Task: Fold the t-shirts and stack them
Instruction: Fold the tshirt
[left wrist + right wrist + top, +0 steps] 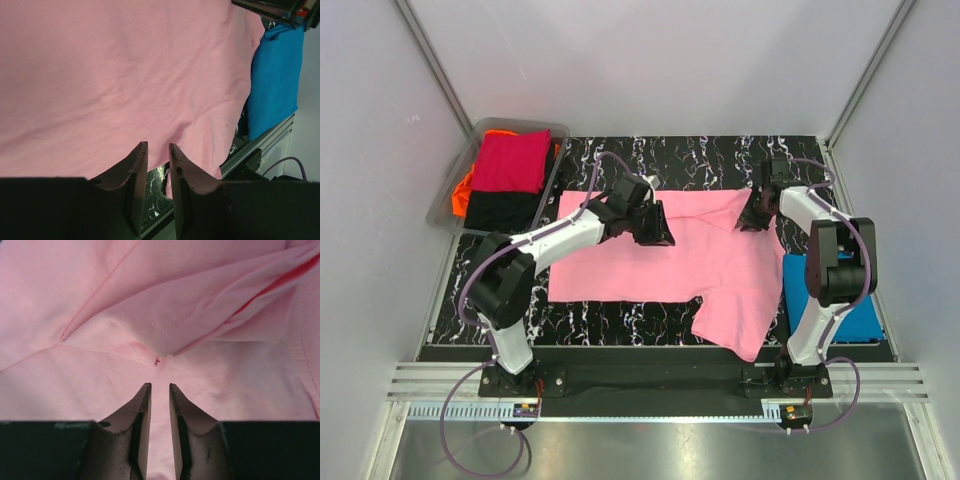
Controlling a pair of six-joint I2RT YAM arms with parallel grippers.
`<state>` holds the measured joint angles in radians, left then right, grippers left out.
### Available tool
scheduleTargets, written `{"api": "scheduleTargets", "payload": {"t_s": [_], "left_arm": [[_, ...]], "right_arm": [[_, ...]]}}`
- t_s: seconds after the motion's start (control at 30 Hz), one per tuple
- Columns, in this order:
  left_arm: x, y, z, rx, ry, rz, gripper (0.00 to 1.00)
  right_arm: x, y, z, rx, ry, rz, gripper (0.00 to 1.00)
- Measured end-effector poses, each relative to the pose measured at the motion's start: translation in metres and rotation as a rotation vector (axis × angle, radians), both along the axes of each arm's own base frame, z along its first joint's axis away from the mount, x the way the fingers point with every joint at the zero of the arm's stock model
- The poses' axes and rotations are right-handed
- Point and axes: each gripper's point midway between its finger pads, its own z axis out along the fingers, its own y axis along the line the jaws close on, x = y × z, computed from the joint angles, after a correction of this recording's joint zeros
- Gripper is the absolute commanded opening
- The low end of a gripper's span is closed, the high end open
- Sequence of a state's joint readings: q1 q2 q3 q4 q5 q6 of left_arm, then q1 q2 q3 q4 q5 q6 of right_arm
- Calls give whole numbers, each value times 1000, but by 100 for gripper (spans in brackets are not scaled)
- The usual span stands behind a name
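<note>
A light pink t-shirt point(700, 270) lies spread flat across the black marbled table point(620, 320); one corner hangs over the near edge. My left gripper point(660, 232) hovers over the shirt's middle. In the left wrist view its jaws point(157, 145) stand a narrow gap apart with nothing between them, the pink cloth point(125, 75) beyond. My right gripper point(752, 218) sits at the shirt's far-right corner. Its jaws point(159, 385) are narrowly apart just above the pink cloth point(100, 305), pointing at a folded sleeve seam. A bright blue t-shirt point(860, 320) lies at the right edge.
A clear plastic bin point(520, 123) at the far left holds a crimson shirt point(510, 160), a black one point(505, 210) and an orange one point(463, 185). The blue shirt point(275, 80) lies partly under the right arm. Grey walls close in three sides; a metal rail runs along the near edge.
</note>
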<state>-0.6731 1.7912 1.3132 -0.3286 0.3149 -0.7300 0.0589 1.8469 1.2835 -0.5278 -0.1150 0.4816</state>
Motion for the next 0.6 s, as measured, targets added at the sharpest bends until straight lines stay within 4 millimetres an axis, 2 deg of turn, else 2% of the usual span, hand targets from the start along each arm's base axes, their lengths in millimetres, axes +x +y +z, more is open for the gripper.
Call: {"api": "scheduleTargets", "payload": {"t_s": [0.23, 0.6], "left_arm": [[0, 6, 1, 11, 6, 9, 27], [7, 14, 0, 16, 11, 30, 26]], "right_arm": [[4, 10, -26, 55, 47, -19, 31], [13, 11, -34, 60, 42, -20, 32]]}}
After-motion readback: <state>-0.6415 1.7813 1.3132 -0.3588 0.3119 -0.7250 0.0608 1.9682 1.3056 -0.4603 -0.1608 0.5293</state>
